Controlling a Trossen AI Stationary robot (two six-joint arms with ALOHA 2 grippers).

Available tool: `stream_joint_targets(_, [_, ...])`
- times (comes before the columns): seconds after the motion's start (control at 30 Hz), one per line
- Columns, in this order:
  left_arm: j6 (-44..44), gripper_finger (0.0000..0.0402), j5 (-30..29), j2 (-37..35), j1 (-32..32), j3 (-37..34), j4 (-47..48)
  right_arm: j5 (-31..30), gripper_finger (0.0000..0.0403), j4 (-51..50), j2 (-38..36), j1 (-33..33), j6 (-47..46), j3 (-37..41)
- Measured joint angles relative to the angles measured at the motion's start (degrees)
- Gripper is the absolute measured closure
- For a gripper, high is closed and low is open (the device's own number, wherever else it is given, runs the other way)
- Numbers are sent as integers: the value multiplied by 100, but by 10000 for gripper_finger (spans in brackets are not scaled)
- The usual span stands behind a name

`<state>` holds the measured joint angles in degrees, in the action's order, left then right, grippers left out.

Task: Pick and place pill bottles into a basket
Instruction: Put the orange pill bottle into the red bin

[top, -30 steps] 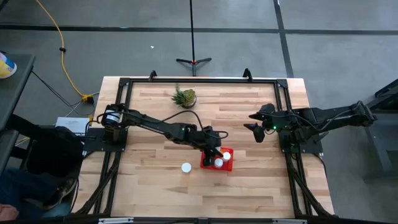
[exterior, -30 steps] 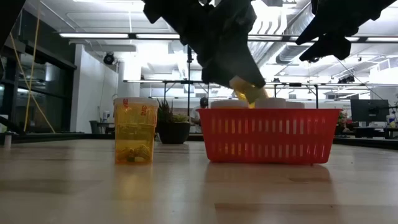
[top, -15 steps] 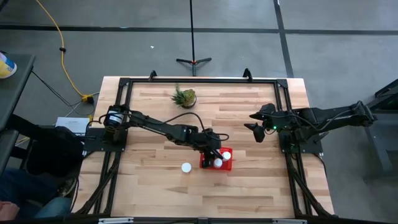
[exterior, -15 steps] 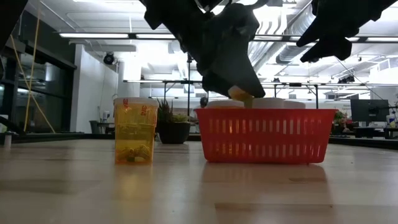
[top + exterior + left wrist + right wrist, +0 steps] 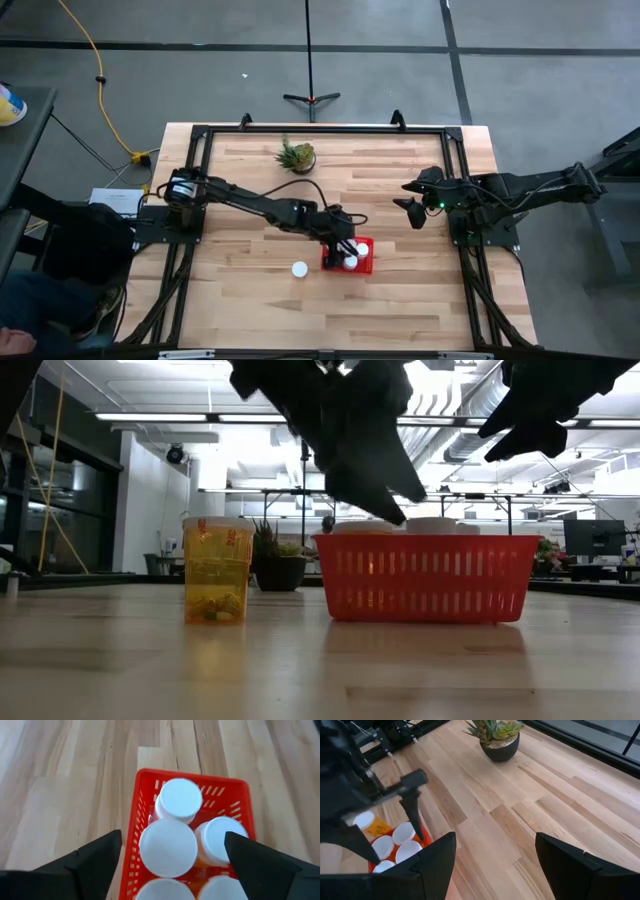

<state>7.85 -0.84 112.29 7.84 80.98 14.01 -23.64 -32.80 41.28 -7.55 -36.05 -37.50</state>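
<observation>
The table (image 5: 250, 300) is wide pale wood, and almost all of it is bare, because my work is gathered in one small place near the middle front. My left arm (image 5: 250, 205) reaches across the table from its base to that place, so that my left gripper (image 5: 170, 852) hangs directly over the basket (image 5: 365, 264); from there a bottle only needs to fall straight down. My right arm (image 5: 520, 190) waits at its own side, well apart from the basket, with the right gripper (image 5: 495, 852) spread and empty; I think it keeps away so that the two arms do not meet. The basket sits flat on the wood, its open top up. The plant (image 5: 297, 155) stands at the far side, out of the way. In the left wrist view my left fingers (image 5: 90, 860) stand wide on both sides of the basket and pinch nothing, and five bottles (image 5: 168, 847) stand upright inside, caps up and pressed close together, since the basket has little spare room. One bottle (image 5: 299, 268) is not in yet: it stands alone on the table near the basket, on the side of my left arm. I judge that this one is next, and the free place for it is narrow.
</observation>
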Motion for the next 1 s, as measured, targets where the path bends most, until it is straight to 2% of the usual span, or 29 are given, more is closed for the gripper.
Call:
stream_joint_targets(0.13, [304,6,5,-244,4,396,911,-18,139,-7,0,2,0,0])
stream_joint_targets(0.33, [1065,25,-13,-420,130,1543,3516,-120,139,-41,0,2,0,0])
stream_joint_targets(0.43, [1275,39,-85,-420,328,1883,4479,-132,139,-30,0,2,0,0])
stream_joint_targets(0.63, [1598,70,-128,-499,897,1933,4864,-149,139,376,0,2,2,0])
stream_joint_targets(0.77, [1757,93,-702,-528,1303,1931,5294,-190,139,453,0,2,-12,0])
stream_joint_targets(0.87, [2129,106,-905,-652,1525,1929,5594,-181,139,458,1,2,-133,0])
stream_joint_targets(0.93, [2393,111,-1002,-779,1679,1930,5613,-156,139,506,1,2,-214,0])
stream_joint_targets(1.0, [2670,113,-1343,-898,1876,1931,5511,-108,140,672,2,0,-256,0])
